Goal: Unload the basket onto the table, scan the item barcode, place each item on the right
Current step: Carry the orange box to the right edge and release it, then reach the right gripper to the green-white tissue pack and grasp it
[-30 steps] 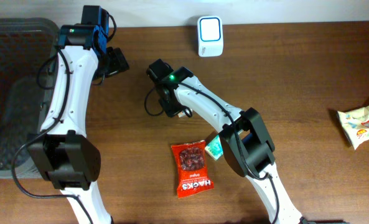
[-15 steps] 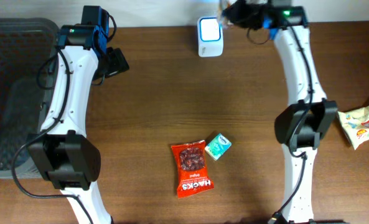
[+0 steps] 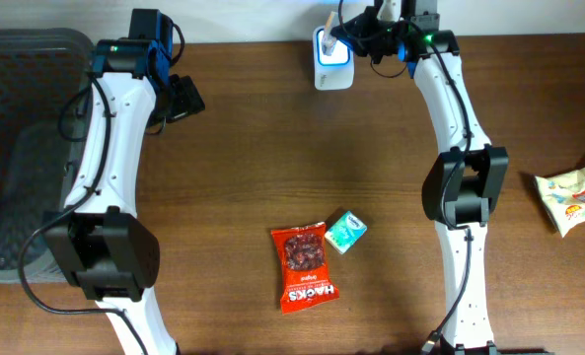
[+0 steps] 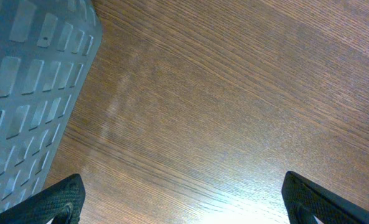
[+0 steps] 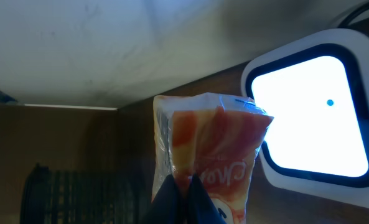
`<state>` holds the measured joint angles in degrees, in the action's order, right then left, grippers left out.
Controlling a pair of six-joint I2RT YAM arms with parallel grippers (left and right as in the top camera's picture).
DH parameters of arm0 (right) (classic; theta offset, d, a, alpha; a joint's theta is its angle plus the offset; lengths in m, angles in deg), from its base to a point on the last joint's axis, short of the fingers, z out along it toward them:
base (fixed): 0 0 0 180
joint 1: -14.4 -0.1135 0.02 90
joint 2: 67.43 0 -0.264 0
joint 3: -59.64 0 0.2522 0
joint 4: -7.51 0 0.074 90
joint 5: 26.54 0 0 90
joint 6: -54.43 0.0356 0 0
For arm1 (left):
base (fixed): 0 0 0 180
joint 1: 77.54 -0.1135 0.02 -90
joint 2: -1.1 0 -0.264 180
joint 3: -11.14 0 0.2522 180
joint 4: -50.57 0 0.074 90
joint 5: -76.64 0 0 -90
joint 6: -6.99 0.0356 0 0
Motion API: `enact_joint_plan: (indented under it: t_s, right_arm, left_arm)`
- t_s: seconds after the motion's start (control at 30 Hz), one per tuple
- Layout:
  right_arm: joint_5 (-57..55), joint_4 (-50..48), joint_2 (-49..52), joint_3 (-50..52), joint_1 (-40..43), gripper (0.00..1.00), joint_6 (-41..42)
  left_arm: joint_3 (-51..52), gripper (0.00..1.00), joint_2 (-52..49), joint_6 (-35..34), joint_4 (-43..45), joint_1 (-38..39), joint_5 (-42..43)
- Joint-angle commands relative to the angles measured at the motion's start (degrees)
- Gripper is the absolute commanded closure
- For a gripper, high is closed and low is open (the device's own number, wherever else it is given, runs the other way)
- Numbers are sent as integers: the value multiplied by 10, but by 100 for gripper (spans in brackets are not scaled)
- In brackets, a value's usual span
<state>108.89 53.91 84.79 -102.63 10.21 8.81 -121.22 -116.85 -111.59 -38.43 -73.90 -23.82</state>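
My right gripper is at the back of the table and is shut on an orange and red snack packet. In the right wrist view the dark fingertips pinch the packet's lower end, and it stands up just left of the lit white barcode scanner. From overhead the scanner lies right beside that gripper, with the packet's end over its back edge. No barcode is legible. My left gripper hangs open over bare wood at the back left, with nothing between its fingers.
A grey mesh basket fills the left side, and its wall is close to the left gripper. A red Hacks packet and a small teal box lie front centre. Another snack packet lies at the right edge.
The right arm swung from the table's middle up to the back edge, then shifted left, bringing the packet over the scanner. The left arm has not moved.
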Motion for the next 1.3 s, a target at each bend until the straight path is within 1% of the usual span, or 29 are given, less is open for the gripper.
enact_joint_plan:
  t_s: [0.0, 0.13, 0.2, 0.27, 0.33, 0.43, 0.5, 0.53, 0.63, 0.67, 0.77, 0.8, 0.87, 0.93, 0.97, 1.0, 1.03, 1.07, 1.1, 1.13, 1.17, 1.2, 1.23, 1.27]
  right_arm:
    - [16, -4, 1, -5, 10, 96, 0]
    - [70, -5, -8, -18, 29, 96, -13]
    - [54, 57, -44, -31, 57, 96, -39]
    - [-40, 174, -91, -33, 92, 96, -41]
    - [-203, 337, -139, -33, 143, 96, -41]
    - [-343, 496, -157, -33, 219, 96, -41]
    - [-428, 579, -152, -22, 271, 96, -41]
    - [-458, 596, -151, -14, 290, 96, -41]
    - [-496, 610, -151, 15, 337, 96, -44]
    - [-499, 602, -151, 35, 357, 96, -65]
    - [-552, 575, -151, 97, 379, 96, -74]
    - [-549, 544, -151, 131, 383, 96, -105]
    - [-518, 507, -151, 166, 384, 86, -170]
    - [-472, 503, -153, 163, 383, 76, -206]
    - [-445, 509, -156, 152, 383, 64, -217]
    - [-430, 518, -160, 140, 383, 57, -217]
    - [-410, 539, -166, 115, 383, 54, -217]
    - [-396, 560, -171, 94, 383, 54, -217]
    - [-362, 605, -181, 54, 382, 52, -231]
    - [-316, 638, -193, 31, 379, 49, -261]
    - [-266, 647, -205, 26, 374, 45, -303]
    - [-203, 647, -221, 30, 365, 11, -358]
    - [-148, 647, -241, 36, 344, 1, -386]
    - [-139, 647, -256, 40, 320, 1, -386]
  left_arm:
    - [4, 1, 14, -7, -1, -1, 2]
    - [4, 1, 14, -7, -1, -1, 2]
    - [4, 1, 14, -7, -1, -1, 2]
    - [4, 1, 14, -7, -4, -1, 2]
    - [4, 1, 14, -7, -5, -1, 2]
    - [4, 1, 14, -7, -5, -1, 2]
    - [4, 1, 14, -7, -5, -1, 2]
    - [4, 0, 14, -7, -5, -1, 2]
    - [4, 1, 14, -7, -5, -1, 2]
    - [4, 1, 14, -7, -5, 0, 2]
    - [4, 1, 14, -7, -7, 0, 3]
    - [4, 1, 14, -7, -9, 0, 6]
    - [4, 1, 14, -7, -11, 0, 22]
    - [4, 1, 14, 8, -12, 0, 47]
    - [4, 1, 14, 28, -12, 1, 66]
    - [4, 1, 14, 43, -12, 2, 78]
    - [4, 1, 14, 78, -12, 4, 108]
    - [4, 1, 14, 100, -14, 8, 130]
    - [5, 1, 14, 127, -21, 17, 165]
    - [5, 1, 14, 153, -27, 27, 197]
    - [5, 1, 14, 173, -35, 42, 217]
    - [5, 1, 14, 177, -39, 55, 216]
    - [5, 0, 14, 180, -41, 74, 213]
    - [5, 1, 13, 180, -41, 90, 209]
